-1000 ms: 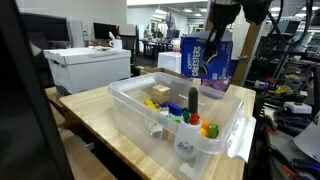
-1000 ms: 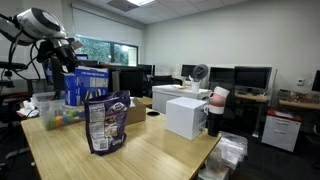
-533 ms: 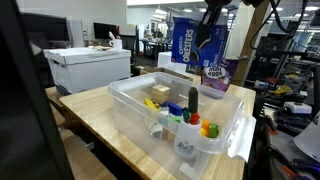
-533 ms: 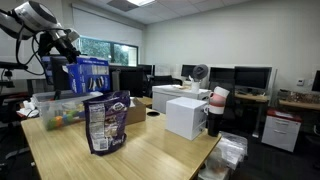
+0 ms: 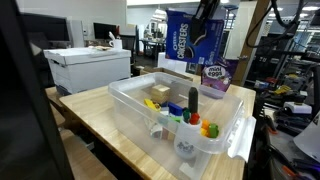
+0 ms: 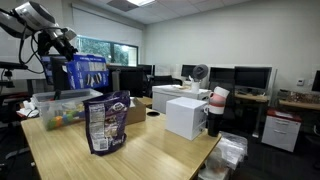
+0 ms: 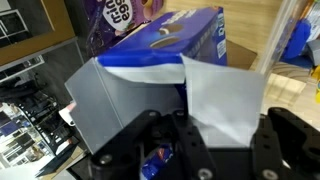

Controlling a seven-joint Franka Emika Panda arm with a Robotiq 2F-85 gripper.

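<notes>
My gripper (image 5: 209, 12) is shut on the open top flap of a blue cardboard box (image 5: 190, 42), which hangs in the air above the far side of a clear plastic bin (image 5: 140, 112). In an exterior view the gripper (image 6: 62, 42) holds the box (image 6: 86, 73) over the bin (image 6: 42, 102) at the left. In the wrist view the blue box (image 7: 170, 40) fills the frame, its white flap (image 7: 222, 95) running down into the gripper (image 7: 226, 138). The bin holds a yellow block (image 5: 158, 94), a dark bottle (image 5: 193, 100) and small coloured toys (image 5: 204, 127).
A purple snack bag (image 5: 219, 74) stands behind the bin and shows on the wooden table (image 6: 150, 150) as the purple bag (image 6: 107, 122). A white file box (image 5: 88, 68) stands beyond the table. A white box (image 6: 186, 116) and office desks lie further off.
The gripper has carried the blue box higher and a little sideways over the last second. The bin and purple bag have not moved.
</notes>
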